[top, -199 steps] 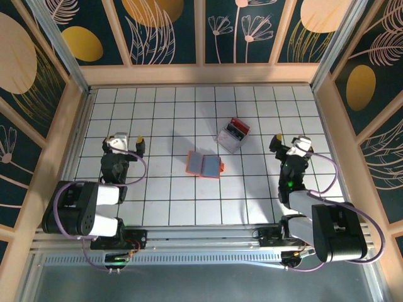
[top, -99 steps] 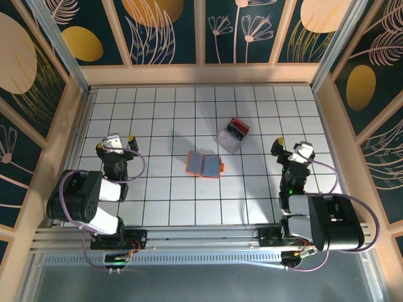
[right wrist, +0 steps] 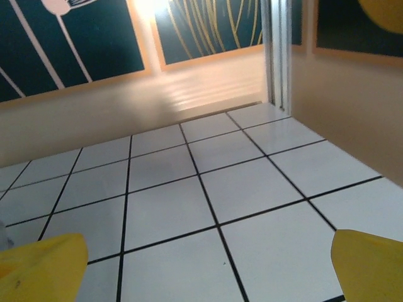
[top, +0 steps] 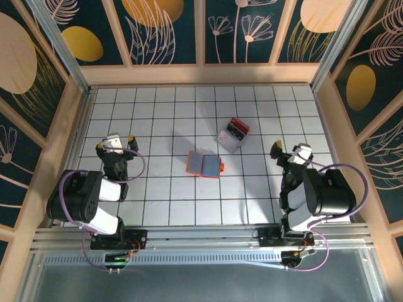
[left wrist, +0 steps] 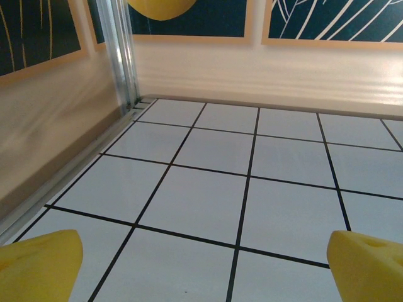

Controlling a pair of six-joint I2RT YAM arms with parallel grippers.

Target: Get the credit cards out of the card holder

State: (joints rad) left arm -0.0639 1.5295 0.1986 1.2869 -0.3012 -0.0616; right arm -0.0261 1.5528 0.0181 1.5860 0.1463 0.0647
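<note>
A small flat orange-red card holder (top: 204, 164) lies opened out near the middle of the white tiled desk (top: 164, 192), blue-grey inside facing up with an orange rim. Whether cards sit in its pockets cannot be told. Just beyond it, to the far right and apart from it, stands a clear plastic box (top: 233, 135) holding red and black contents.

Both arms are folded back toward the near edge, well apart from the holder. The left claw (top: 115, 139) hangs over the left tiles, released, its yellow pads (left wrist: 38, 264) spread wide over bare tiles. The right claw (top: 291, 148) hangs over the right tiles, likewise released, its yellow pads (right wrist: 371, 267) wide apart.
</note>
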